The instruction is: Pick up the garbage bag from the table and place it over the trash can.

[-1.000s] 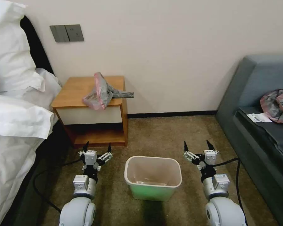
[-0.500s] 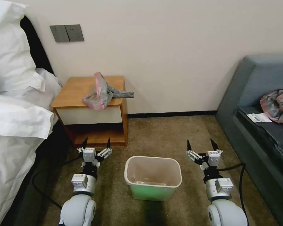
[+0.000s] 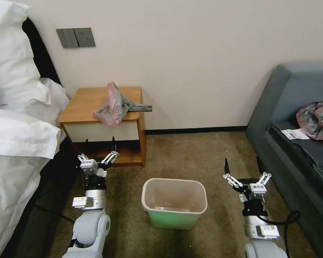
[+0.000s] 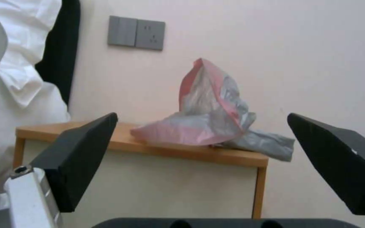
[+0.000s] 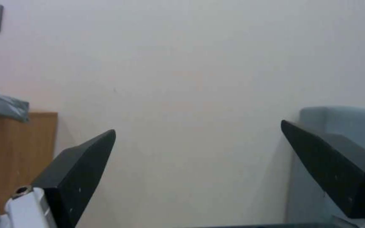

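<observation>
Wrinkly pink-grey garbage bag, crumpled.

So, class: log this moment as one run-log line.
left gripper: open, raised before nightstand | right gripper: open, beside sofa | garbage bag: on nightstand, ungrasped | trash can: unlined, on carpet

garbage bag on table — jaws apart

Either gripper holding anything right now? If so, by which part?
Nothing held. Left gripper and right gripper are both open and empty, well above the carpet. The garbage bag lies untouched on the table.
</observation>
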You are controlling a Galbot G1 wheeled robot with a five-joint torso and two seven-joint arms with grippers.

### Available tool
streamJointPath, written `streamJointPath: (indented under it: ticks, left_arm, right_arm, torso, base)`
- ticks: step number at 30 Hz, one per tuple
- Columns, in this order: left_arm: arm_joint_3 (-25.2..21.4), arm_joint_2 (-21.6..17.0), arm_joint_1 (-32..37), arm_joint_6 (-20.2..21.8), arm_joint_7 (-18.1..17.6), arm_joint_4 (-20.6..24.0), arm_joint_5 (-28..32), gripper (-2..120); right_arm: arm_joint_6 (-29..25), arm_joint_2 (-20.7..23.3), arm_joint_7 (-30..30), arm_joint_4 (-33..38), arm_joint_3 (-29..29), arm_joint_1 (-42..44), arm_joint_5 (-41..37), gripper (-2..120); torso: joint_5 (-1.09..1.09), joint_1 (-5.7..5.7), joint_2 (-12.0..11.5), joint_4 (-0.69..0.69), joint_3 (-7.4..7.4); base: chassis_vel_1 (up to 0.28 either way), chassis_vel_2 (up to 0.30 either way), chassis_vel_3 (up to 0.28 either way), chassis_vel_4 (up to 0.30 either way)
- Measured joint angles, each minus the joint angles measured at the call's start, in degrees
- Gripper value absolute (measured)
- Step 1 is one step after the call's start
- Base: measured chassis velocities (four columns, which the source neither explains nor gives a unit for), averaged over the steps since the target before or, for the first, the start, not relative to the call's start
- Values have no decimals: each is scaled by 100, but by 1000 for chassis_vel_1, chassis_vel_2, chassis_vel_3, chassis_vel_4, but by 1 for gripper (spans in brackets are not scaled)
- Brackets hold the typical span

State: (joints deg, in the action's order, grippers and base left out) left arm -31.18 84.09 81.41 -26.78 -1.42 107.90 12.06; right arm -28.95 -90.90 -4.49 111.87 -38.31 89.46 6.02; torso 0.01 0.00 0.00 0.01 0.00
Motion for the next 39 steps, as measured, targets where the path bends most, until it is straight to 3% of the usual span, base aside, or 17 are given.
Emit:
streamJointPath:
  ticks: [10, 12, 14, 15, 18, 22, 31, 34, 39]
  left_arm:
    - [-73, 68, 168, 40, -156, 104, -211, 100]
    - [-86, 87, 197, 50, -189, 123, -250, 100]
    - [-120, 133, 275, 69, -248, 191, -316, 100]
    - [-120, 133, 275, 69, -248, 191, -316, 100]
    - [-164, 178, 342, 82, -304, 249, -357, 100]
    - [-169, 205, 330, 94, -319, 174, -391, 100]
    - [-102, 298, 177, 104, -322, -220, -477, 100]
    - [-66, 332, 112, 105, -322, -365, -502, 100]
    - [-52, 340, 108, 105, -321, -444, -516, 100]
  right_arm:
    - [454, 314, 59, -117, 541, -529, -5, 100]
    - [552, 512, 92, -208, 703, -711, 33, 100]
    - [717, 1011, 220, -491, 1060, -1202, 110, 100]
    - [717, 1011, 220, -491, 1060, -1202, 110, 100]
    - [888, 1673, 426, -1026, 1687, -2029, 127, 100]
    - [919, 2050, 614, -1627, 2307, -2850, 254, 100]
    - [1279, 2187, 1346, -2913, 3664, -4399, 1486, 100]
    - [1429, 2006, 1457, -3522, 4139, -5038, 2018, 100]
    - [1468, 1750, 1440, -4187, 4508, -5579, 2272, 100]
  torso:
    - [-1, 0, 0, -2, 0]
    - [-2, 0, 0, -2, 0]
    - [0, 0, 0, -1, 0]
    - [0, 0, 0, -1, 0]
    - [0, 0, 0, 0, 0]
    - [0, 0, 0, 0, 0]
    - [-4, 0, 0, 0, 0]
    - [-1, 1, 0, -1, 1]
    - [0, 0, 0, 0, 1]
  base:
    - [0, 0, 0, 0]
    - [0, 0, 0, 0]
    - [0, 0, 0, 0]
    - [0, 0, 0, 0]
    - [0, 0, 0, 0]
    - [0, 0, 0, 0]
    - [0, 0, 0, 0]
    - [0, 0, 0, 0]
    - [0, 0, 0, 0]
